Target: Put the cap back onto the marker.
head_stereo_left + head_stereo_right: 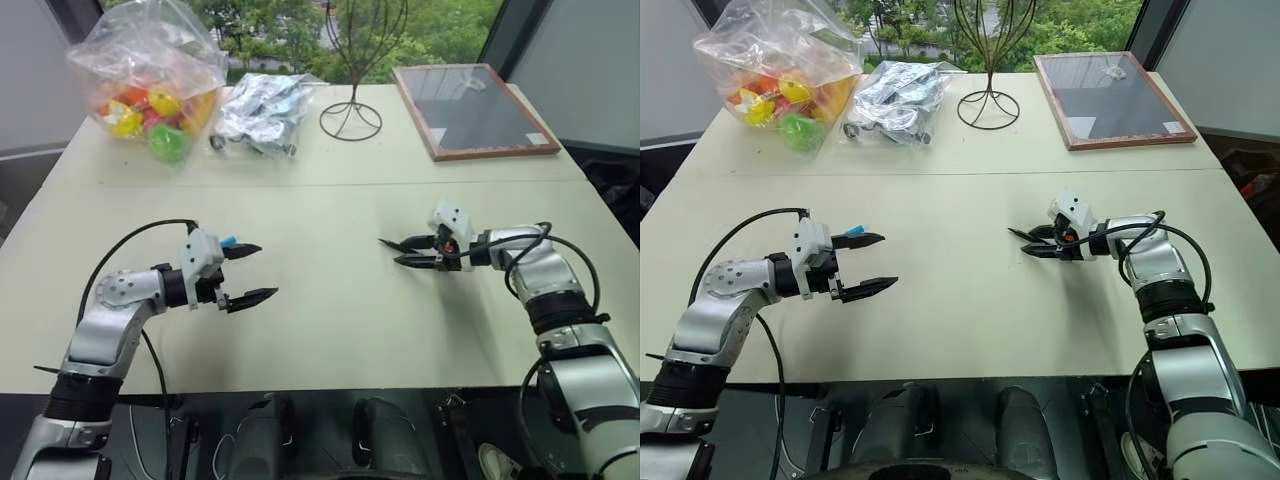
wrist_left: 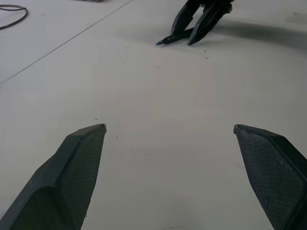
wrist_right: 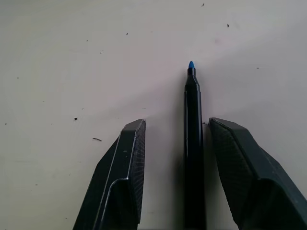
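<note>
black marker (image 3: 193,143) lies between the right fingers (image 3: 129,163), half open; left fingers (image 2: 76,163) spread wide, empty.

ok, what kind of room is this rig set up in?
Probably an office or lab room: a plain white table against a window with trees outside, holding loose props such as a bag of colourful toys and a framed board.
</note>
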Robot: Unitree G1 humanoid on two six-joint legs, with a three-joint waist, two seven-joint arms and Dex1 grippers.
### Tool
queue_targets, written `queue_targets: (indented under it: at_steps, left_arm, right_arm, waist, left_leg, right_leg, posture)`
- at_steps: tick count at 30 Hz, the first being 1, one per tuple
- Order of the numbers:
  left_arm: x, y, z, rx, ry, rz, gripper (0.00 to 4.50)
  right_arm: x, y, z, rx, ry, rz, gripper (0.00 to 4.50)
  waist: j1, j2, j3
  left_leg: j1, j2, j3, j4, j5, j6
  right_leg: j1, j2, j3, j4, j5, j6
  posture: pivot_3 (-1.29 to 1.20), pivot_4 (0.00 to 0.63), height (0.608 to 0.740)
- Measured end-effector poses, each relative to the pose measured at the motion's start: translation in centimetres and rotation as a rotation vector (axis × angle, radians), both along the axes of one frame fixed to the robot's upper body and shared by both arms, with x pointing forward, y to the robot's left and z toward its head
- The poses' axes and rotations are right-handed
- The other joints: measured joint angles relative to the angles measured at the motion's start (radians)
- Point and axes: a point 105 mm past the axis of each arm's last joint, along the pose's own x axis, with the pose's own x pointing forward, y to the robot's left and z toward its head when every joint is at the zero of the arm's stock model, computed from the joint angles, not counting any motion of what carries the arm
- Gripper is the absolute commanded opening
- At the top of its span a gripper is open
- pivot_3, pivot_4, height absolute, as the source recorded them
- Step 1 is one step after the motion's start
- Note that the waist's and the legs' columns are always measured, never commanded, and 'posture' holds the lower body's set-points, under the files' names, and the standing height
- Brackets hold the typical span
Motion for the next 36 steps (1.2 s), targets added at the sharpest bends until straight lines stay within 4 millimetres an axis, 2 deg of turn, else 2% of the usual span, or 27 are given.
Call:
queue_targets:
  at_steps: [2, 4, 5, 16, 20, 23, 25, 27, 29, 33, 36]
  left_arm:
    - [0.0, 0.0, -0.1, 0.001, 0.0, 0.001, 4.5]
    - [0.0, 0.0, 0.0, 0.003, -0.003, 0.003, 4.5]
    - [0.0, 0.1, -0.1, 0.005, -0.004, 0.004, 4.5]
    - [0.1, 0.1, 0.0, 0.014, -0.016, 0.007, 4.5]
    - [0.4, 0.8, 0.0, 0.028, -0.012, 0.029, 4.5]
    - [1.4, 3.1, 0.7, 0.042, -0.016, 0.1, 4.5]
    - [2.1, 5.6, 1.7, 0.057, -0.027, 0.174, 4.5]
    - [2.7, 7.7, 2.7, 0.067, -0.039, 0.233, 4.5]
    - [3.0, 9.5, 3.4, 0.07, -0.047, 0.28, 4.5]
    - [3.1, 13.6, 3.1, 0.072, -0.003, 0.38, 4.5]
    - [3.0, 15.1, 1.9, 0.058, 0.049, 0.415, 4.5]
  right_arm:
    - [0.3, -0.1, 0.0, -0.017, -0.018, -0.008, 1.32]
    - [0.5, -0.3, 0.0, -0.027, -0.033, -0.018, 0.35]
    - [0.5, -0.2, 0.0, -0.027, -0.037, -0.014, 0.02]
    - [0.4, -0.1, 0.0, -0.023, -0.046, -0.021, 0.02]
    - [0.5, 0.0, 0.2, -0.03, -0.062, -0.026, 0.02]
    - [1.0, -0.3, 1.8, -0.16, -0.172, 0.003, 0.02]
    - [1.4, -0.1, 4.6, -0.234, -0.282, 0.039, 0.02]
    - [1.4, 0.9, 7.4, -0.245, -0.371, 0.081, 0.02]
    - [0.9, 2.4, 9.1, -0.234, -0.429, 0.135, 0.02]
    - [-0.8, 5.2, 10.1, -0.159, -0.433, 0.209, 0.02]
    - [-2.2, 7.4, 10.4, -0.07, -0.409, 0.256, 0.02]
  waist:
    - [0.001, 0.0, 0.0]
    - [0.001, 0.0, 0.0]
    - [0.001, 0.0, 0.0]
    - [0.0, 0.0, 0.0]
    - [0.0, 0.0, 0.0]
    - [0.0, 0.003, 0.002]
    - [-0.002, 0.004, 0.003]
    - [-0.003, 0.004, 0.003]
    - [-0.003, 0.004, 0.002]
    - [-0.002, 0.004, 0.002]
    - [0.005, 0.004, 0.002]
  left_leg:
    - [0.001, 0.0, 0.0, 0.0, 0.0, 0.0]
    - [0.001, 0.0, 0.0, 0.0, 0.0, 0.0]
    - [0.001, 0.0, 0.0, 0.0, 0.0, 0.0]
    - [0.002, 0.0, 0.0, 0.0, -0.001, 0.001]
    - [0.002, 0.0, 0.0, 0.0, -0.001, 0.002]
    - [0.001, 0.0, 0.001, -0.001, -0.001, 0.001]
    - [-0.002, 0.0, 0.001, -0.001, 0.0, 0.0]
    - [-0.002, 0.001, 0.001, -0.001, 0.001, -0.001]
    - [-0.001, 0.001, 0.002, -0.002, 0.001, -0.001]
    - [-0.002, 0.001, 0.002, -0.002, 0.0, -0.001]
    - [-0.002, 0.0, 0.001, -0.001, -0.001, 0.002]
  right_leg:
    - [0.001, 0.0, 0.0, 0.0, 0.0, 0.0]
    - [0.001, 0.0, 0.0, 0.0, 0.0, 0.0]
    - [0.001, 0.0, 0.0, 0.0, 0.0, 0.0]
    - [0.002, 0.0, 0.0, 0.0, 0.0, 0.0]
    - [0.001, 0.0, 0.0, 0.0, 0.0, 0.0]
    - [-0.001, -0.001, 0.0, 0.001, 0.0, 0.0]
    - [-0.004, -0.001, 0.001, 0.002, 0.0, 0.0]
    - [-0.004, -0.001, 0.001, 0.002, 0.0, 0.0]
    - [-0.004, -0.001, 0.001, 0.002, 0.0, 0.0]
    - [-0.004, -0.001, 0.001, 0.002, 0.0, 0.0]
    - [-0.004, -0.001, 0.0, 0.002, 0.0, 0.0]
  posture:
    - [0.0, 0.15, 0.74]
    - [0.0, 0.15, 0.74]
    - [0.0, 0.15, 0.74]
    - [0.0, 0.15, 0.74]
    - [0.0, 0.15, 0.74]
    - [0.0, 0.15, 0.74]
    - [0.0, 0.15, 0.74]
    - [0.0, 0.15, 0.74]
    - [0.0, 0.15, 0.74]
    - [0.0, 0.15, 0.74]
    - [0.0, 0.15, 0.74]
